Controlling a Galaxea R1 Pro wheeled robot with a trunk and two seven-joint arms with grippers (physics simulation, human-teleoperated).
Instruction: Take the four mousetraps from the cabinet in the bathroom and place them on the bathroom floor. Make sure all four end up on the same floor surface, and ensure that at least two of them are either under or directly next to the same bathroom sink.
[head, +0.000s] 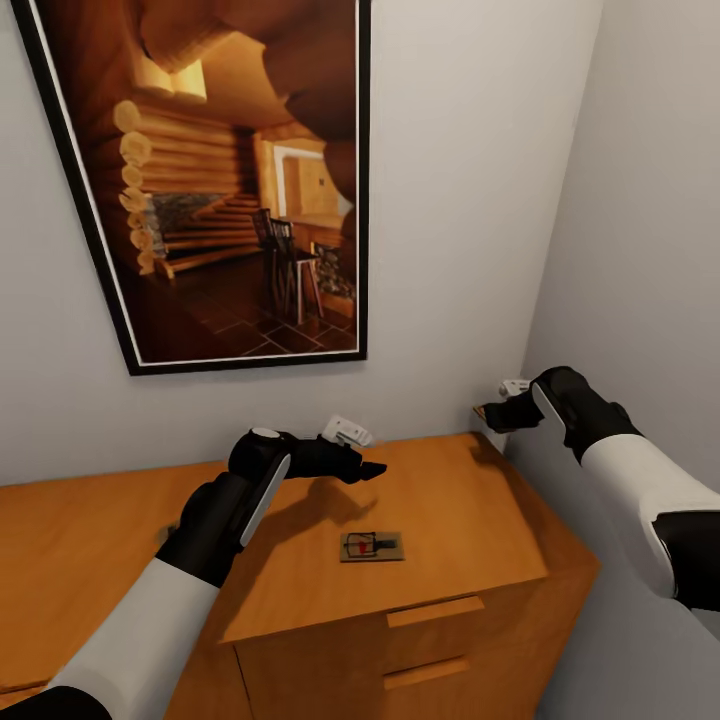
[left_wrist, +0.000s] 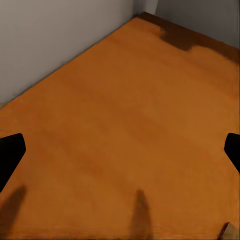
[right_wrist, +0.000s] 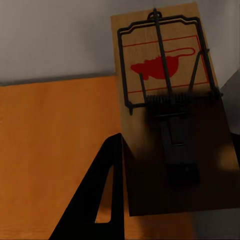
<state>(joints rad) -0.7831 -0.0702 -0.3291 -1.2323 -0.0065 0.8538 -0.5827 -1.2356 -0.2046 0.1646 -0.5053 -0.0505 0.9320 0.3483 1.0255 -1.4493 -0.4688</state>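
the cabinet (head: 470, 510) stands against the wall in a corner, its drawers shut, each with a wooden slab pull; what is inside cannot be seen. on its flat top lie two mousetraps, one mostly hidden behind the left arm, the other flat, near the front edge, with its red mark and wire spring facing up.

a third mousetrap (right_wrist: 170, 110) is pinched in the right gripper (head: 497, 411), held in the air above the cabinet's right rear corner, close to the side wall. in the right wrist view the board is tilted, its red mouse print and dark wire bar plain to see, one black finger (right_wrist: 100, 200) beside its edge.

the left gripper (head: 362, 467) hovers above the cabinet top, behind the lying mousetrap near the front edge and apart from it. its fingers are spread wide and hold nothing; in the left wrist view the two black fingertips (left_wrist: 10, 152) sit at either side over bare orange wood.

a large framed picture (head: 215, 180) of a log cabin interior hangs on the wall above the cabinet.
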